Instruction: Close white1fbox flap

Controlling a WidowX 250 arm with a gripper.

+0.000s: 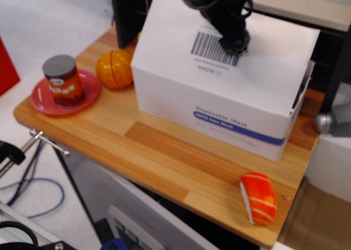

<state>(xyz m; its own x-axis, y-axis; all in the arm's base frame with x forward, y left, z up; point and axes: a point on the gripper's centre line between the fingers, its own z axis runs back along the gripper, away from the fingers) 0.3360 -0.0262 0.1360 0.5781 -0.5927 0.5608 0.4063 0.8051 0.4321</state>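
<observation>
The gripper (235, 41), its jaws' state impossible to tell, is pressing on the barcoded flap (230, 58) lying over the white1fbox (219, 115) on the wooden table (159, 151). Closing looks nearly finished; next, pushing the right edge flat.

Single view — high front angle, close, looking down across wooden table (164, 151) toward back wall.
</observation>
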